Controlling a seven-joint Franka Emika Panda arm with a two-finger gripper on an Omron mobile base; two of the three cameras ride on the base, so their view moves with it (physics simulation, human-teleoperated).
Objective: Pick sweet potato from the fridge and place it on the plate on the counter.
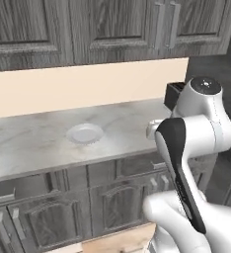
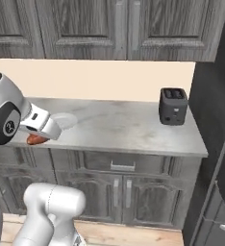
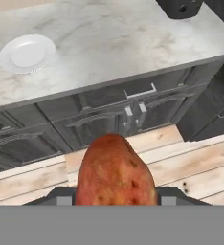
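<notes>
A simulated kitchen scene showed a white robot arm carrying a sweet potato (image 3: 115, 171) in front of a long marbled counter (image 1: 33, 141). In the hand view, the reddish-orange sweet potato sat clamped between the two dark fingertips of the gripper (image 3: 115, 197), its tapered end pointing away from the camera. It hung in the air above a pale wooden floor (image 3: 190, 165), in front of the dark grey wood-grain cabinets (image 3: 104, 119) and short of the counter's front edge.

In the right base view, a small part of the sweet potato (image 2: 36, 140) showed beneath the arm's white wrist, level with the counter's front edge.

A small round white plate (image 1: 85, 133) lay on the counter, bare, well apart from the sweet potato. In the hand view the plate (image 3: 27, 53) sat toward the upper left. A black toaster (image 2: 173, 106) stood at the counter's far right end, near a tall dark panel. Dark upper cabinets (image 1: 88, 27) hung above a cream wall.
</notes>
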